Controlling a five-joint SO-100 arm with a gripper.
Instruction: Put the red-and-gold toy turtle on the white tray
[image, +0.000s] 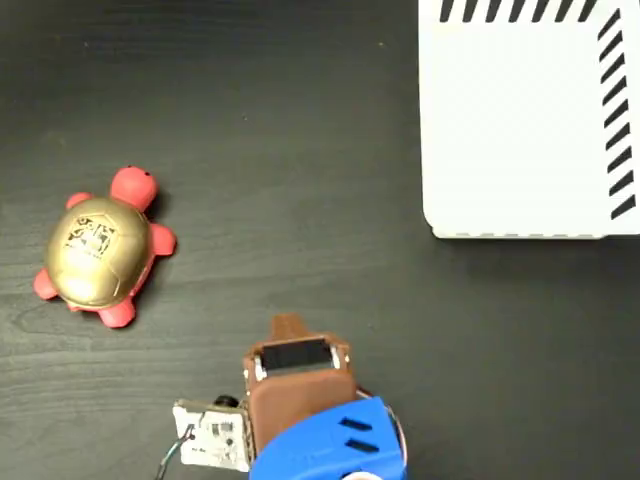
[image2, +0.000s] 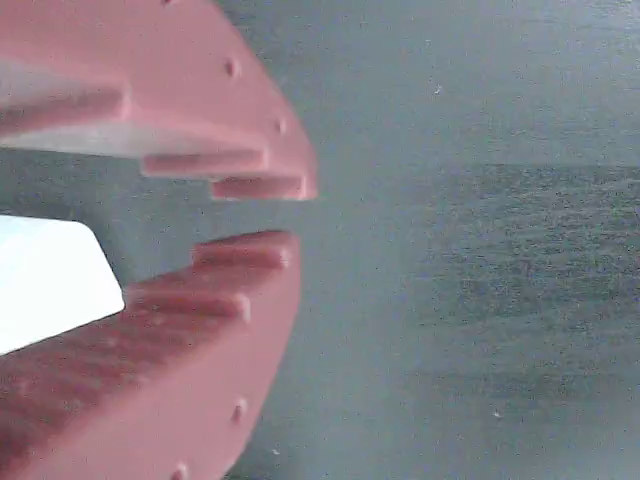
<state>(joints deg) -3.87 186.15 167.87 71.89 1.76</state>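
Turtle: the red-and-gold toy turtle (image: 98, 247) lies on the dark worktop (image: 280, 150) at the left of the fixed view, gold shell up with a black printed mark, red head toward the upper right; nothing touches it.
Tray: the white tray (image: 520, 130) fills the upper right corner, well apart from the turtle; black diagonal stripes run along its top and right edges, and both those sides are cut off by the frame.
Arm: the brown and blue arm (image: 310, 420) enters from the bottom edge, between turtle and tray, its lower part cut off; a small circuit board (image: 212, 436) sits at its left.
Fingers: in the wrist view the red gripper (image2: 262, 215) holds nothing, its fingers (image2: 230, 290) nearly together with a narrow gap at the tips.
Hard to make out: the white patch (image2: 50, 280) behind the fingers is blurred; I cannot tell what it is.
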